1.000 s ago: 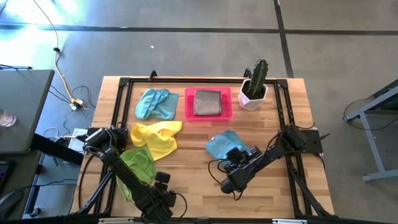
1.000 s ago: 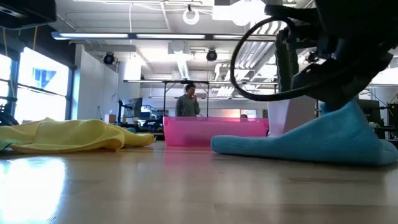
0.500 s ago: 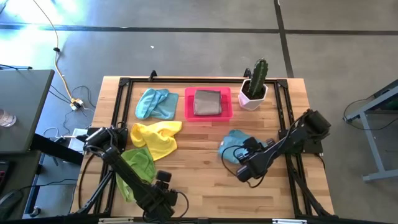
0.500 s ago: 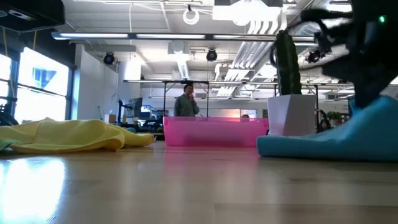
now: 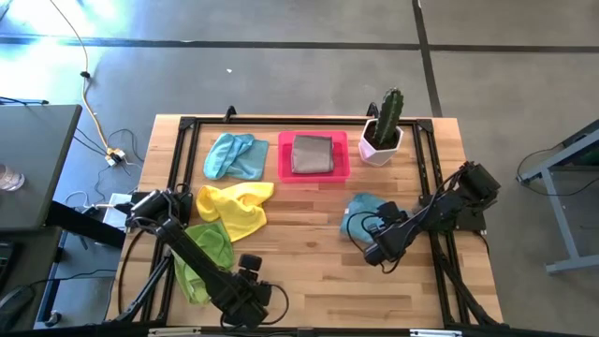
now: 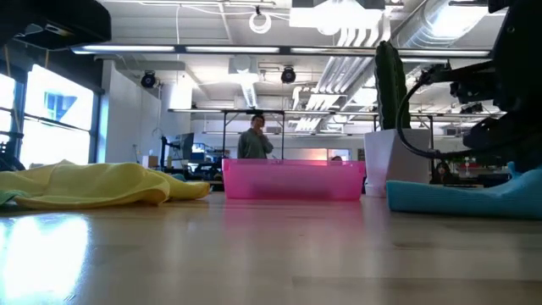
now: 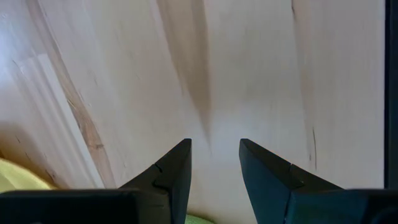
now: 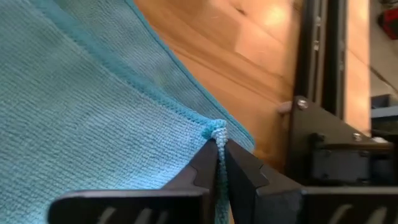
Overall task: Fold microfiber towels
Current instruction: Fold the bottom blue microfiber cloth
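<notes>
the right hand (image 8: 219,163) pinches a hem corner of the light blue towel (image 5: 361,208) bunched on the worktop (image 5: 299,262) below the cactus pot, and so thin a pinch could slip free if dragged.

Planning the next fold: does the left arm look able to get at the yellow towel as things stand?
Probably yes. The left gripper is open and holds nothing, near the table's front edge. The yellow towel lies uncovered on that arm's side, and only bare wood lies between.

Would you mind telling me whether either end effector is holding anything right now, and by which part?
The right end effector pinches the blue towel by its hemmed edge. The left end effector is open over bare wood, holding nothing.
</notes>
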Robot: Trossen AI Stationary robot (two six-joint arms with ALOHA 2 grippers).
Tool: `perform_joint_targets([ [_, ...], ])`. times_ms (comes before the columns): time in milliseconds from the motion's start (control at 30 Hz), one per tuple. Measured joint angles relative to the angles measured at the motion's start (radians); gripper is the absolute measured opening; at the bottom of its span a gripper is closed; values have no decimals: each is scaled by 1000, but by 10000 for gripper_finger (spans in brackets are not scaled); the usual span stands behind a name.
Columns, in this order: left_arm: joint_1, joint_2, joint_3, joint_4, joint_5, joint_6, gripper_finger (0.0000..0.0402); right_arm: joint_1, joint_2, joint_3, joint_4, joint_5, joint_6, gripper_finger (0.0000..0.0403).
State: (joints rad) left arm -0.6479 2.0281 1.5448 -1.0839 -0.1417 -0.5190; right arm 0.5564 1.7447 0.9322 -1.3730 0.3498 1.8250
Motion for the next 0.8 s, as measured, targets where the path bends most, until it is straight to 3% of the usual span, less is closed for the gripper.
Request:
perform_joint_targets([
  [267,2,0,0,11,-1,8,126,-5,0,58,-206,-46,-8,146],
  [333,2,0,0,11,-1,8,126,-10,-6,82,-183,-64,-22,163],
  [467,2,0,0,11,2,3,126,-13,-11,114,91,-31,-177,171],
  [633,1,0,0,17,7,2,126,-13,-11,116,494,111,-473,172],
  [800,1,0,0,22,10,-1,126,-38,-8,116,534,196,-577,172],
])
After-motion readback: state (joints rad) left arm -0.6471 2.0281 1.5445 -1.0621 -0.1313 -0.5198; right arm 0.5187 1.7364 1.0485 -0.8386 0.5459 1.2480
